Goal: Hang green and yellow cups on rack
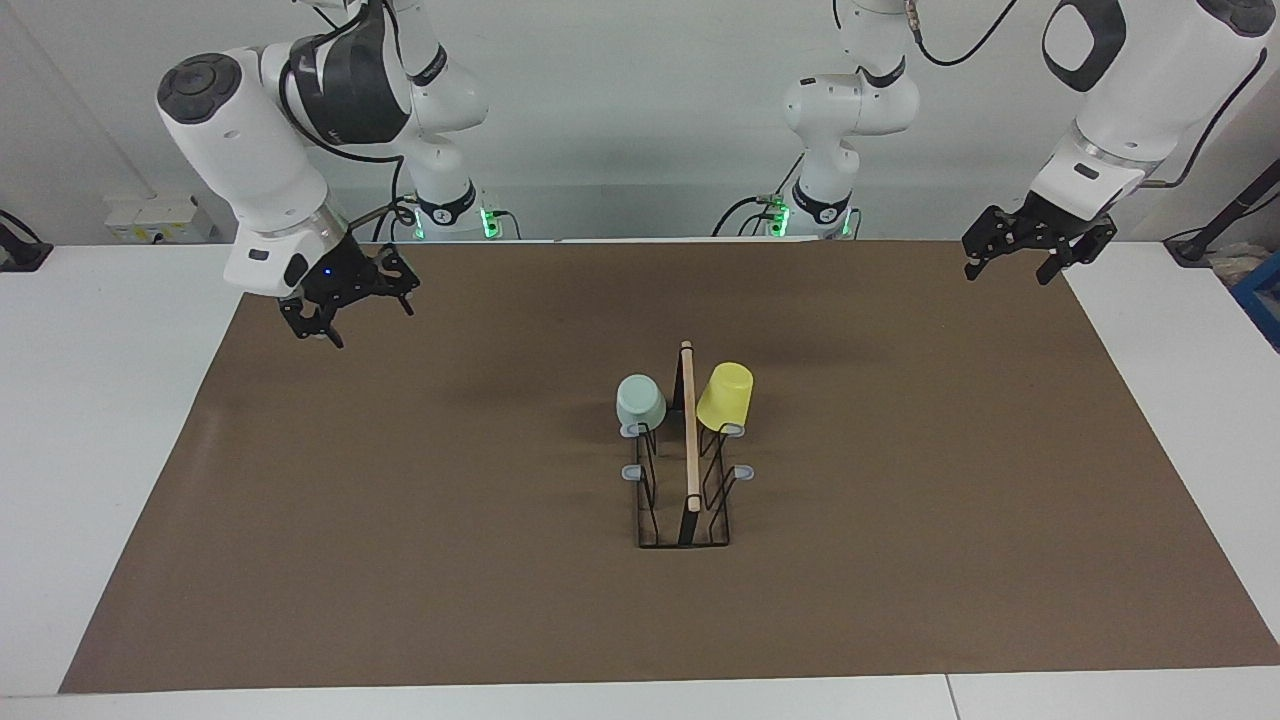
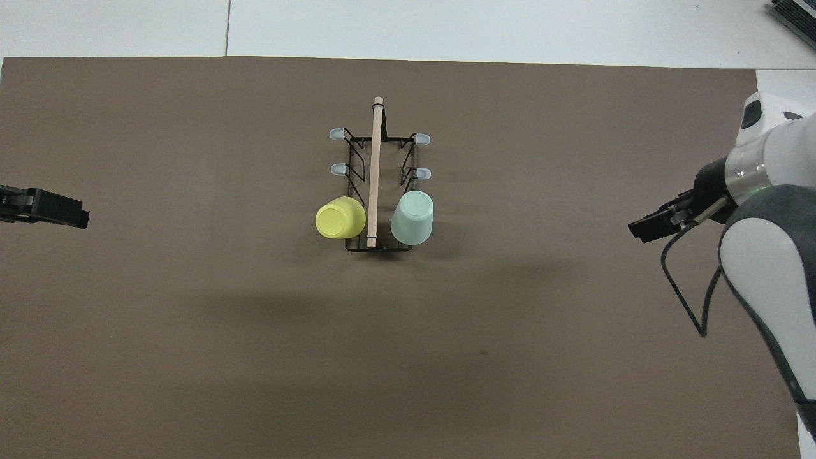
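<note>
- The rack (image 1: 686,470) is seen standing on the brown mat (image 1: 400,520) near the middle of the table, its wooden rod (image 1: 689,425) running toward and away from the robots.
- The green cup (image 1: 640,401) is seen upside down on a prong at the end of the rack nearer the robots, on the side toward the right arm's end of the table.
- The yellow cup (image 1: 725,394) is seen upside down on the matching prong across the rod, on the side toward the left arm's end.
- The right gripper (image 1: 345,307) is held above the mat toward the right arm's end, fingers spread and empty.
- The left gripper (image 1: 1035,252) is held above the mat's edge at the left arm's end, fingers spread and empty.
- In the facing view both arms and their bases with green lights are shown, the arms cut off at the top; in the overhead view only a dark tip of the left gripper (image 2: 44,207) and part of the right gripper (image 2: 660,223) are caught.
- In the overhead view the four free grey-capped prongs (image 2: 336,134) are laid out plainly in two pairs, and both cups' flat bottoms are seen.
- No readable writing or brand mark can be made out.
</note>
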`<state>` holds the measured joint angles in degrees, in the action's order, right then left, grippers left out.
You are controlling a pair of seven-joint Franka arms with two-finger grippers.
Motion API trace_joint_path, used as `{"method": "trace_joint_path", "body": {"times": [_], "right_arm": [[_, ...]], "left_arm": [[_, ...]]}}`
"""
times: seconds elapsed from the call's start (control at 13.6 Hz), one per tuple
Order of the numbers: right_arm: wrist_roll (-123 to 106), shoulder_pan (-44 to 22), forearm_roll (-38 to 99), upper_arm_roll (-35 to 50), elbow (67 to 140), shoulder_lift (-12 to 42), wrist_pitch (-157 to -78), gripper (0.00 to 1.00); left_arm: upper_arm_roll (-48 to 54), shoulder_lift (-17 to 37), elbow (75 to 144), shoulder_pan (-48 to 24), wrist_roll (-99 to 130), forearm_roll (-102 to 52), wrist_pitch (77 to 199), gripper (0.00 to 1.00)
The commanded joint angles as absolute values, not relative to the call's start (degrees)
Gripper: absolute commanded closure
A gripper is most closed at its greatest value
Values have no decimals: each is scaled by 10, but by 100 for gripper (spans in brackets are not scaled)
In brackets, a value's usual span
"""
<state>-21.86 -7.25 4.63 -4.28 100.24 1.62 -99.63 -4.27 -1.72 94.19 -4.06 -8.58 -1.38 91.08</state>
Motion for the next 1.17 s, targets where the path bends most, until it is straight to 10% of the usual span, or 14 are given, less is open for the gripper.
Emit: {"method": "trace_joint_path", "body": {"times": [0.0, 1.1], "right_arm": [[-154, -10, 32, 9, 986, 30, -983, 0], [-34, 42, -41, 53, 978, 21, -956, 0]], "left_arm": [[-43, -28, 945, -37, -88, -22, 903, 0], [-44, -39, 947, -36, -89, -23, 880, 0]]}}
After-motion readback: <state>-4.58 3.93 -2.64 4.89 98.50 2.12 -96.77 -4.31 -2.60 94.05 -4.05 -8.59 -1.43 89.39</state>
